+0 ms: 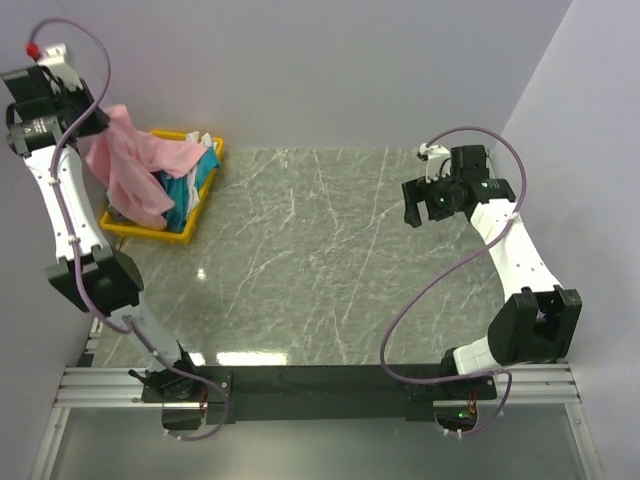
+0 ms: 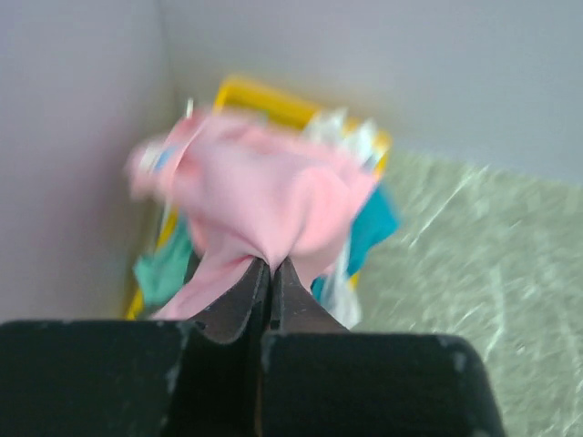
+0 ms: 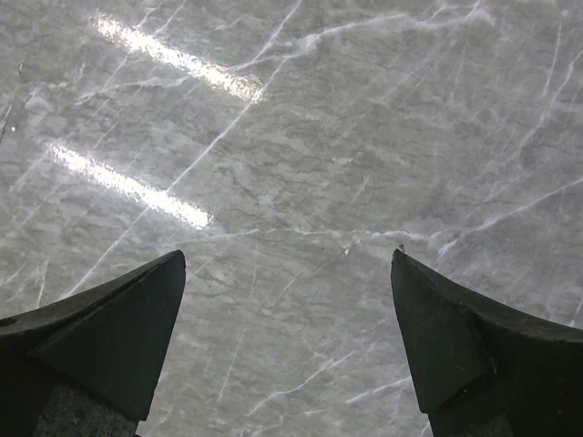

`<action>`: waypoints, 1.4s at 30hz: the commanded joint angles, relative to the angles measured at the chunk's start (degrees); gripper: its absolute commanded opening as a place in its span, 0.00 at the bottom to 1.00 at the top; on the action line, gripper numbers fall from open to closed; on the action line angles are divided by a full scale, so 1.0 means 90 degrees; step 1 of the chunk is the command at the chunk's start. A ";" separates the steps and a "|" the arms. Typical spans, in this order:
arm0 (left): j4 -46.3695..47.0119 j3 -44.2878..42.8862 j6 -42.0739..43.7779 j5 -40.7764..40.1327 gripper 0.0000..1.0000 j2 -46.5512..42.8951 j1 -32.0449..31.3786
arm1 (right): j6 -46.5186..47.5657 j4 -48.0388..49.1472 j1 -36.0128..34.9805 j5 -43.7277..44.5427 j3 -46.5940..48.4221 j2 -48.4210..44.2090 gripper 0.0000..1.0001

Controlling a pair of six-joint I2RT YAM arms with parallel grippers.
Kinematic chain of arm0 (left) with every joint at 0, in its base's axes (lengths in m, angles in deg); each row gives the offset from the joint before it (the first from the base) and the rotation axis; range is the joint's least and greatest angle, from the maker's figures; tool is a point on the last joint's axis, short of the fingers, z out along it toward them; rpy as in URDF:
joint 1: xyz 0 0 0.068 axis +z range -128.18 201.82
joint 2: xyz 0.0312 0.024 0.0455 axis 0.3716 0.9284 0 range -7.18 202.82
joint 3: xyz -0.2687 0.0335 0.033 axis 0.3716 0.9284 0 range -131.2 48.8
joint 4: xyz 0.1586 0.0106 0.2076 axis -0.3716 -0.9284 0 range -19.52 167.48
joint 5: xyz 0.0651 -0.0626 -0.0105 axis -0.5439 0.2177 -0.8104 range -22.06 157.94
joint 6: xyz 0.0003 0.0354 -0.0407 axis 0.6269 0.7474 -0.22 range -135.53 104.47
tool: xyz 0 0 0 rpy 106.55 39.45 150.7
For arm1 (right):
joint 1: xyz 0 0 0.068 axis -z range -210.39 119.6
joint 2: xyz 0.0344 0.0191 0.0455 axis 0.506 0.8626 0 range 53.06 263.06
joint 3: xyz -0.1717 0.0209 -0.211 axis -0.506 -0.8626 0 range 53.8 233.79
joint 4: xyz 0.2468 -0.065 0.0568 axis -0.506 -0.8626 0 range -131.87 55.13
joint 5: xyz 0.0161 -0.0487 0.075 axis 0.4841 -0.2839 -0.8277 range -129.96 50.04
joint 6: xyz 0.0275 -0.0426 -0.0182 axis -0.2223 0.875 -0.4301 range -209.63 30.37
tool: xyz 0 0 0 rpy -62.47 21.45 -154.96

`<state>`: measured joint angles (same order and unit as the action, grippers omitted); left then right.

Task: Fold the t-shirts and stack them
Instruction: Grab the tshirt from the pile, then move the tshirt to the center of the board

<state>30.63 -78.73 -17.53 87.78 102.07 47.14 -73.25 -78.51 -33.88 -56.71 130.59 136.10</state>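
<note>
**A:** What have you got on the left?

**B:** Your left fingers (image 2: pixel 271 269) are pressed fully together on a fold of the light pink t-shirt (image 2: pixel 273 196). The cloth bunches at their tips and hangs away from them in one loose clump.

**A:** And the others?

**B:** They're below those fingers, in the yellow bin (image 1: pixel 150 232): a teal t-shirt (image 1: pixel 186 190) and something white (image 1: pixel 207 148) beside it. I can't tell whether the pink hem is clear of that pile.

**A:** Why hold it so high?

**B:** My guess is it's to clear the bin wall — a low drag would likely pull the teal one along.

**A:** And the right side?

**B:** Your right fingers (image 1: pixel 426 207) are spread wide with nothing between them and only bare bench (image 3: pixel 301 137) beneath. They're well apart from the shirt — probably waiting to take a second corner. A single pinch won't spread the cloth flat.
</note>
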 commanded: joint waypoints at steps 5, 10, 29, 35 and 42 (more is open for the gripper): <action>0.1600 -0.0733 0.0153 0.0210 0.00 -0.1346 -0.1190 | -0.0004 0.0112 0.0191 0.0074 0.0451 -0.0282 1.00; 0.2119 -0.0236 0.1500 -0.0445 0.00 -0.1992 -0.3257 | -0.0072 0.0122 0.0328 0.0094 0.0657 -0.0360 1.00; 0.1465 0.4183 0.0672 0.0676 0.29 -0.1613 -0.5022 | 0.0493 -0.0394 0.1286 -0.0374 0.0228 -0.0633 1.00; 0.0861 0.4609 0.0993 0.1429 0.72 -0.1094 -0.3449 | 0.0924 -0.0893 0.1266 -0.0716 -0.0357 -0.0712 0.98; 0.0225 0.5320 0.1960 0.1224 0.69 -0.1592 -0.4100 | 0.0847 -0.0680 0.0136 -0.0161 -0.1061 -0.0536 0.82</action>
<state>36.27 -33.81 -5.12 96.33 92.65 16.10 -66.12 -85.55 -27.76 -60.43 122.83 131.69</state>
